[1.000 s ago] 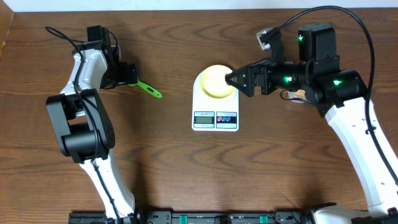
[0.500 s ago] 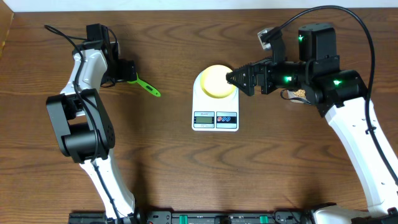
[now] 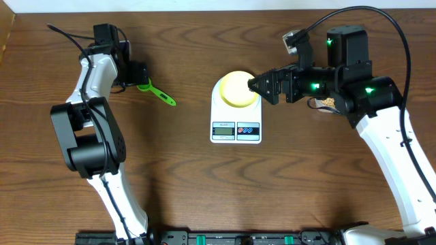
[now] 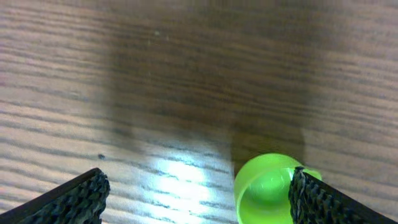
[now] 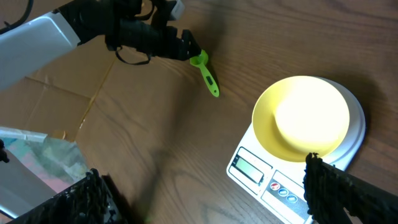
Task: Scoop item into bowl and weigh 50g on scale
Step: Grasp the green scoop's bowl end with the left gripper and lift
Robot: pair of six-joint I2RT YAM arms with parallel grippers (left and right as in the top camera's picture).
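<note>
Left pincer (image 4: 198, 186) of mine, spread open over green scoop (image 4: 264, 190) toward bench's far-left corner; right pincer (image 3: 251, 86), open, beside pale yellow bowl (image 3: 236, 88) seated on white scale (image 3: 236, 129) mid-bench.

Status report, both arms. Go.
Left gripper open over green scoop, not gripped. Right gripper open by bowl. Bowl empty, on scale. No obstruction seen.

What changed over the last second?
Left end effector drew back, away from the scale, baring more of the green scoop, which lies ungripped between open jaws. Right end effector, bowl and scale unchanged.
</note>
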